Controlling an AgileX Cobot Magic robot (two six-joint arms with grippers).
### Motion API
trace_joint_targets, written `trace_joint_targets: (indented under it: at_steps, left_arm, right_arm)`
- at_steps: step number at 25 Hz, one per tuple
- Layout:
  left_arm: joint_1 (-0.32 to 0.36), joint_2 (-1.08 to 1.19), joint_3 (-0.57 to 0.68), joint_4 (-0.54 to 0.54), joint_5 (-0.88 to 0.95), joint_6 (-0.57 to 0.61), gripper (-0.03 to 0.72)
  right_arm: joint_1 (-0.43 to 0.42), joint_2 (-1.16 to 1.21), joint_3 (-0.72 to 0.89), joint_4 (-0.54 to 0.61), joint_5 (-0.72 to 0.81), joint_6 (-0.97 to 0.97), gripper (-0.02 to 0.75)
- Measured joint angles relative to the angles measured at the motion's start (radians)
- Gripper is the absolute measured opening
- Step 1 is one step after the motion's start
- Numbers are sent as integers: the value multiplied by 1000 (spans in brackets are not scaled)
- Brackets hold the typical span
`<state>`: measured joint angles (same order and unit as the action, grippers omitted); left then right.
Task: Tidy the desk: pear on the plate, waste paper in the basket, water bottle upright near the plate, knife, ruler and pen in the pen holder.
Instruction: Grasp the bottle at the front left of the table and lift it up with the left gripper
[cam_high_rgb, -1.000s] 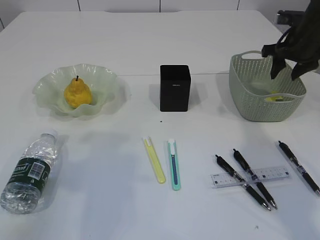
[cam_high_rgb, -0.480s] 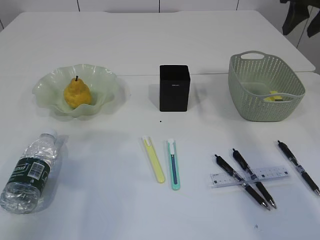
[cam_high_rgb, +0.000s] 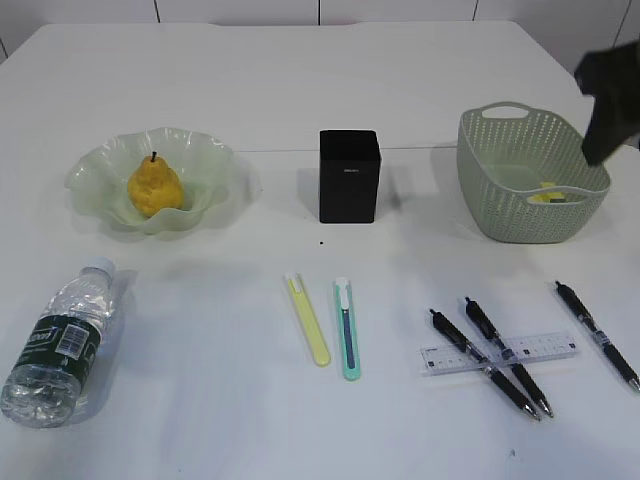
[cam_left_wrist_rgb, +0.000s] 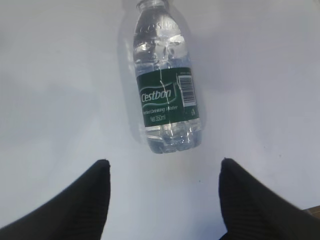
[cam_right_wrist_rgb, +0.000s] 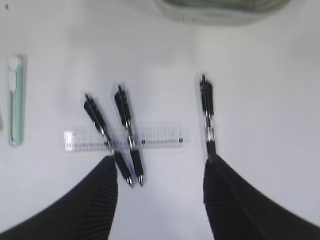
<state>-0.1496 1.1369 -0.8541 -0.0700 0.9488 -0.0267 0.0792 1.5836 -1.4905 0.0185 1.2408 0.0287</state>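
Note:
The pear (cam_high_rgb: 154, 186) rests in the plate (cam_high_rgb: 215, 165). A scrap of waste paper (cam_high_rgb: 548, 196) lies inside the basket (cam_high_rgb: 530, 215). On its side at the front left lies the water bottle (cam_high_rgb: 60, 345), and my open, empty left gripper (cam_left_wrist_rgb: 163, 162) hovers just in front of its base (cam_left_wrist_rgb: 167, 95). Two knives, yellow (cam_high_rgb: 309, 320) and teal (cam_high_rgb: 346, 328), lie before the pen holder (cam_high_rgb: 349, 176). The ruler (cam_right_wrist_rgb: 160, 136) lies under two crossed pens (cam_right_wrist_rgb: 127, 130); a third pen (cam_right_wrist_rgb: 206, 107) lies apart. My right gripper (cam_right_wrist_rgb: 160, 159) hangs open above them, blurred.
The right arm shows as a dark blur (cam_high_rgb: 608, 105) at the right edge, over the basket's far side. The desk (cam_high_rgb: 200, 80) is bare white behind the plate and holder. The left arm is outside the exterior view.
The right gripper rose out of the basket, swung up to the top right corner, and now sits at the right edge. Nothing on the desk moved.

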Motion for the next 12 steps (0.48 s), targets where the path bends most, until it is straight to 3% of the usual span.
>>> trace_joint_targets:
  at_steps: [6, 12]
  left_arm:
    - [0, 0, 0, 0, -23, 0, 479]
    - [0, 0, 2, 0, -49, 0, 479]
  right_arm:
    - [10, -231, 339, 27, -58, -2, 410]
    - [10, -392, 476, 29, -57, -6, 410]
